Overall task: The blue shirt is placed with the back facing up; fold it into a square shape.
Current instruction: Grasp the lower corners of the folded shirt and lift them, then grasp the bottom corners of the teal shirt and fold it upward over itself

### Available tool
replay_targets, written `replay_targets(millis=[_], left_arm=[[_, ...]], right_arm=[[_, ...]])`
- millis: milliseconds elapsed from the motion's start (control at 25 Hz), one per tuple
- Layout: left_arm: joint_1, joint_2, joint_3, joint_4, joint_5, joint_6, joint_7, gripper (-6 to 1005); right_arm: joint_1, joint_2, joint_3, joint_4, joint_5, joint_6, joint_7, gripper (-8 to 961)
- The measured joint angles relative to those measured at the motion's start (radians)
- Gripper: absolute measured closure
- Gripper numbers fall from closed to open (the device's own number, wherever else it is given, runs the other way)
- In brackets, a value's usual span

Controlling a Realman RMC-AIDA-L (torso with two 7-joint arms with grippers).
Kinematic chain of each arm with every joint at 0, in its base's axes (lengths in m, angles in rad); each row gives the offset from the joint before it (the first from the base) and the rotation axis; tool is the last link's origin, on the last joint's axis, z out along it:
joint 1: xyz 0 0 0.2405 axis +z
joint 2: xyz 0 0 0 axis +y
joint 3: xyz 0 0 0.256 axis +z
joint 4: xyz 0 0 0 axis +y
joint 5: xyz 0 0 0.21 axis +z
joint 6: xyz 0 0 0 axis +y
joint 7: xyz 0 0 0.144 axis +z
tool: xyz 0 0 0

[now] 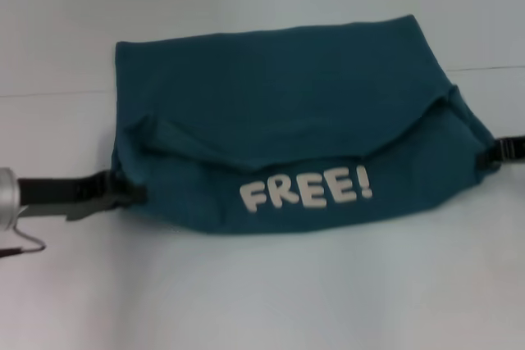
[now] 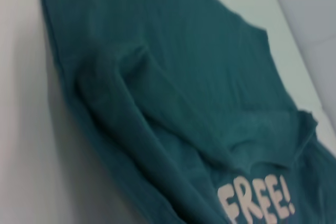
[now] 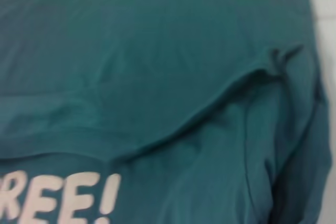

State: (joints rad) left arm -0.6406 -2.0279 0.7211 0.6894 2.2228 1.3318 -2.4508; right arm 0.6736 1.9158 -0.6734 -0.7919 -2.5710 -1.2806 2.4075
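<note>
The blue shirt (image 1: 287,104) lies across the middle of the white table, and its near part is turned up and over itself. That flap shows white "FREE!" lettering (image 1: 305,188), and its upper edge sags in the middle. My left gripper (image 1: 131,194) sits at the shirt's near left edge, touching the cloth. At the shirt's right edge, beside the flap's end, is my right gripper (image 1: 490,153). The left wrist view shows the shirt (image 2: 173,93) with its creased flap, and the right wrist view shows the shirt (image 3: 157,61) with the flap's edge. Neither wrist view shows a gripper.
The white table (image 1: 262,293) runs bare in front of the shirt and to both sides. A faint seam line (image 1: 49,94) crosses the surface beneath the shirt. A thin wire loop (image 1: 25,243) hangs off my left arm near the picture's left edge.
</note>
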Motion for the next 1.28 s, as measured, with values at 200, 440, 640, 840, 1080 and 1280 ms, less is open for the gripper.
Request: replay_targets(millis=[200, 440, 640, 840, 1080, 1280], left_arm=[[0.048, 0.006, -0.008, 0.112, 0.103, 0.2, -0.034, 964], [0.105, 0.006, -0.028, 0.204, 0.168, 0.401, -0.035, 964], [0.13, 0.006, -0.08, 0.233, 0.252, 0.532, -0.006, 964], [0.134, 0.007, -0.092, 0.235, 0.288, 0.592, 0.029, 964], [0.091, 0.041, -0.179, 0.231, 0.279, 0.719, 0.088, 964], [0.033, 0.086, -0.231, 0.228, 0.286, 0.732, 0.054, 964]], right_arm=[[-0.03, -0.001, 0.003, -0.068, 0.0, -0.257, 0.033, 909], [-0.071, 0.002, 0.003, -0.073, -0.006, -0.475, 0.028, 907], [-0.114, 0.005, 0.001, -0.067, -0.008, -0.569, 0.007, 906], [-0.143, 0.004, 0.037, -0.071, 0.009, -0.613, -0.022, 905], [-0.139, -0.036, 0.163, -0.063, 0.096, -0.695, -0.083, 903], [-0.143, -0.091, 0.195, -0.034, 0.22, -0.698, -0.07, 902]])
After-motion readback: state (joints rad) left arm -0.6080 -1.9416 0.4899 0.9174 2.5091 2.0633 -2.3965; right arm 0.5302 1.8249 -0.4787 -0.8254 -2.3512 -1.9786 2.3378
